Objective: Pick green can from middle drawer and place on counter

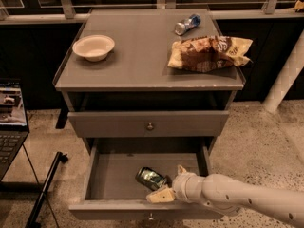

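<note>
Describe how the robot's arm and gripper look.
The arm is a smooth, cream-white tube with a rounded collar at the wrist and no cables showing. The gripper, in the open drawer by the green can, has two tan, wedge-shaped fingers.

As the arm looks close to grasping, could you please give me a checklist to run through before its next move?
1. Middle drawer pulled open: ok.
2. Green can exposed, lying on its side on the drawer floor: ok.
3. Gripper down inside the drawer at the can's right end, fingers apart: ok.
4. Can fully between the fingers: not ok.
5. Can gripped and lifted: not ok, not yet done.
6. Bare spot on the counter between the bowl and the chip bag: ok.
</note>
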`<state>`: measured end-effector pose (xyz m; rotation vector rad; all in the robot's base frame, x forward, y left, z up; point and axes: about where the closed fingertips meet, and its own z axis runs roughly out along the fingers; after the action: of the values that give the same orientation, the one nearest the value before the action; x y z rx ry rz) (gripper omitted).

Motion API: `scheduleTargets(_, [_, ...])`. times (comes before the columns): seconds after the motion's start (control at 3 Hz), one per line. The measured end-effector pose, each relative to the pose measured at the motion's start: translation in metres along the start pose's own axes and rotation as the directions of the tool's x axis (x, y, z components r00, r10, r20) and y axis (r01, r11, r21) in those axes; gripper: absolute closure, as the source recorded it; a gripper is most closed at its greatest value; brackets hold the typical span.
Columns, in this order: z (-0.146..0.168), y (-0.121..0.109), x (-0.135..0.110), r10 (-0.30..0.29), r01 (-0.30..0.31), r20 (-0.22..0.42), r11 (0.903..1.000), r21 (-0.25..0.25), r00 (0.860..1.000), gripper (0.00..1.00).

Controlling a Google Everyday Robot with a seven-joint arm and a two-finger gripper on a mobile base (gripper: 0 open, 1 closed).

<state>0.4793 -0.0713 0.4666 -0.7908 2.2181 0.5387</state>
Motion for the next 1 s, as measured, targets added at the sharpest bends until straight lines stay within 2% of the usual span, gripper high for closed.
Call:
scheduleTargets(0.33, [0.003, -0.005, 0.004, 0.028, -0.028, 0.009, 0.9989, 0.037, 1.000, 0.00])
scheduleTargets(0.67, [0.026, -0.011, -0.001, 0.026, -0.027, 0.037, 0.9990, 0.034, 0.999, 0.00])
scheduleTargets(1.0, [0.057, -0.015, -0.011, 0.021, -0.022, 0.066, 0.9997, 0.008, 0.998, 0.00])
